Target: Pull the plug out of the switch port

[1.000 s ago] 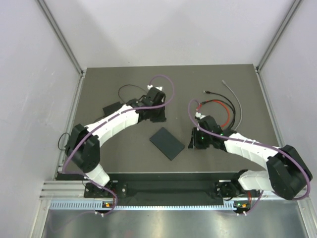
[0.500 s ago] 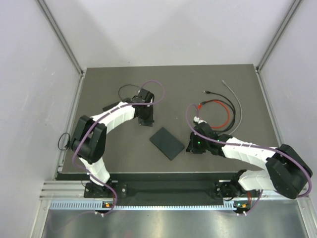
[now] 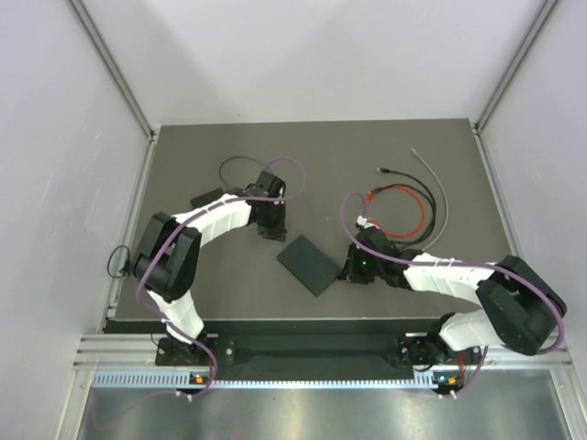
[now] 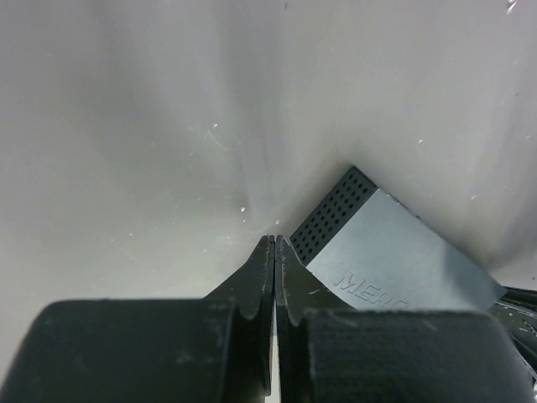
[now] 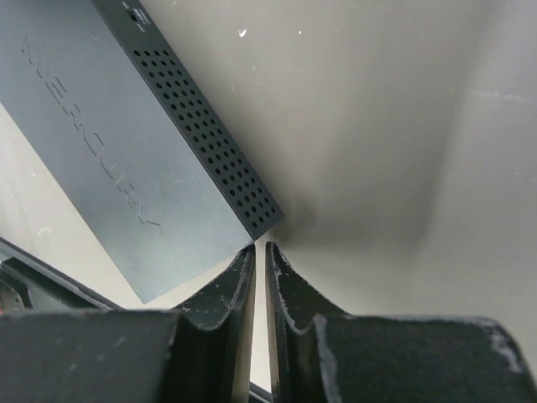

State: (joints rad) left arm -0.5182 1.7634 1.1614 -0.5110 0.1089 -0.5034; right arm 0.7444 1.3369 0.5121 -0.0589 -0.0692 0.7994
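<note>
- Because nothing anchors it to the dark counter (image 3: 238, 286), flat dark grey-black rectangular switch (image 3: 309, 264) judged light, rigid, smooth-topped and apt to skid; lies between the hands, one corner just ahead-left of right hand (image 5: 258, 256), another corner ahead-right of left hand (image 4: 274, 250).
- Best gripped across thin perforated side edges; no plug seen seated in any port from these views.
- Left hand pinched fully closed, empty; right hand nearly closed, hairline slit, empty.
- Beyond right hand, loose red, black and grey cables (image 3: 408, 197); beyond left hand, small black adapter brick (image 3: 206, 198) with looped black lead (image 3: 234, 165); neither obstructing.

1 switch (image 3: 309, 264), 1 adapter brick (image 3: 206, 198) w/ cord (image 3: 229, 163), 3 loose cables (image 3: 404, 190): red, blk, grey
</note>
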